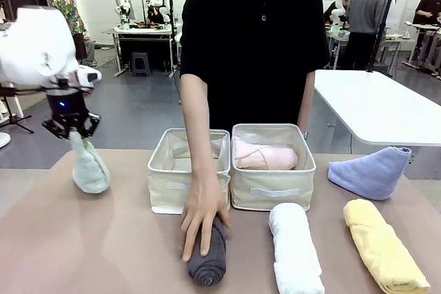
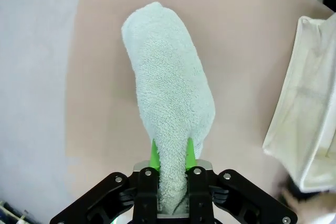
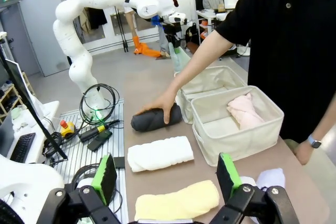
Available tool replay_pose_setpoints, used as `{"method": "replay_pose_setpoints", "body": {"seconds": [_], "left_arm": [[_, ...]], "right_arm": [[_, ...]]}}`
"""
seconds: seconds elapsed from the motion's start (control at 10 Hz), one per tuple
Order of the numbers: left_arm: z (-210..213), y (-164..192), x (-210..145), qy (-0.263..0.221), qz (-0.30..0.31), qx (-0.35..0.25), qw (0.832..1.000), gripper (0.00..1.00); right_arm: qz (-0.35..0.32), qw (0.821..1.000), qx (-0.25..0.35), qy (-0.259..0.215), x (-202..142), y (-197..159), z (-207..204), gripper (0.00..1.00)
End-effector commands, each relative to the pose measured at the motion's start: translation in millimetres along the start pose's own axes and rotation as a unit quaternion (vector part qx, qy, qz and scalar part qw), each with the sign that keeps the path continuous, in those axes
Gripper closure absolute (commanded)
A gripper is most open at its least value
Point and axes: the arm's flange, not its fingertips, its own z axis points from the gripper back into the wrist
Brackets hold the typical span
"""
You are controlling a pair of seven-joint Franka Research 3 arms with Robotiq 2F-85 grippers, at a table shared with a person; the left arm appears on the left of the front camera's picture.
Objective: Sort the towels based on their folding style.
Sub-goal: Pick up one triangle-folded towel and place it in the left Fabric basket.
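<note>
1. Front view: the surface [image 1: 83, 246] holds two bins; the right bin [image 1: 272, 197] has the pink roll [image 1: 265, 156], so the left bin [image 1: 165, 194] likely suits cones.
2. Green-grey cone towel [image 1: 89, 169] sits left of them.
3. Left tool [image 1: 71, 129] clenches its tip; lift high over the rim.

Right claw [image 3: 166, 167] spread wide by yellow towel [image 3: 178, 201], person's hand [image 3: 164, 106] on dark grey towel [image 3: 148, 121], pink towel [image 3: 242, 111] in bin [image 3: 231, 143]

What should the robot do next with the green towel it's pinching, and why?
Probably lift it straight up. The left gripper has its jaws shut on the tip of the green towel, whose base looks to rest on the table. The pink roll lies in the right bin, so this cone likely belongs in the left bin.
</note>
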Motion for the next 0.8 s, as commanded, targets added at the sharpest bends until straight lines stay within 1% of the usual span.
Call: {"method": "replay_pose_setpoints", "body": {"seconds": [0.0, 0.1, 0.2, 0.3, 0.4, 0.5, 0.6, 0.7], "left_arm": [[77, 47, -34, 0.021, -0.101, -0.021, 0.994, 1.00], [105, 66, -54, 0.030, -0.184, -0.034, 0.982, 1.00], [125, 80, -73, 0.029, -0.252, -0.053, 0.966, 1.00], [144, 92, -91, 0.032, -0.326, -0.095, 0.940, 1.00], [157, 101, -101, 0.033, -0.363, -0.139, 0.921, 1.00], [166, 107, -103, 0.038, -0.354, -0.159, 0.921, 1.00], [164, 108, -94, 0.002, -0.242, -0.146, 0.959, 1.00], [165, 104, -115, 0.014, -0.352, -0.126, 0.927, 1.00]], "right_arm": [[0.005, 1.000, 0.005, -0.002, 0, 1, 1, 0.00], [0.005, 1.000, 0.005, -0.002, 0, 1, 1, 0.00], [0.005, 1.000, 0.005, -0.002, 0, 1, 1, 0.00], [0.005, 1.000, 0.005, -0.002, 0, 1, 1, 0.00], [0.005, 1.000, 0.005, -0.002, 0, 1, 1, 0.00], [0.005, 1.000, 0.005, -0.002, 0, 1, 1, 0.00], [0.005, 1.000, 0.005, -0.002, 0, 1, 1, 0.00], [0.005, 1.000, 0.005, -0.002, 0, 1, 1, 0.00]]}}
